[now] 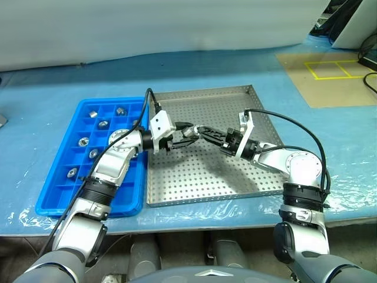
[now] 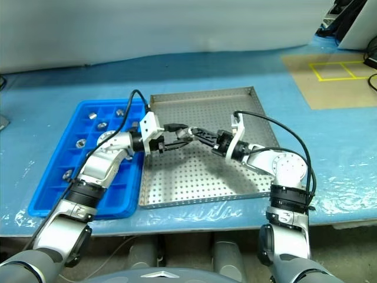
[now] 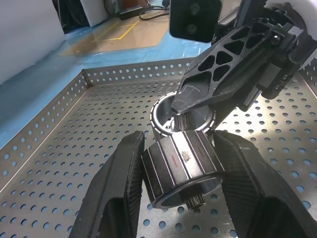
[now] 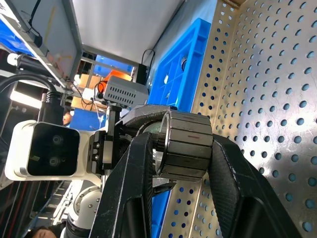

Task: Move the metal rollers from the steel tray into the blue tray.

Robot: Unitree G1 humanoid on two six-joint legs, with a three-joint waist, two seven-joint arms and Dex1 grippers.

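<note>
From the head views, the left gripper (image 1: 187, 132) and right gripper (image 1: 203, 132) met above the steel tray (image 1: 235, 177), each pinching 1 roller (image 2: 184, 134), while 7 rollers sat in the blue tray (image 1: 56, 194). The left wrist view showed its fingers (image 3: 119, 188) clamping the ribbed roller's sides. The right wrist view showed that gripper's fingers (image 4: 136, 188) pressed against the other roller's rim.

No readable text, labels or numbers anywhere, possibly faint red marks on roller (image 3: 184, 167), illegible
</note>
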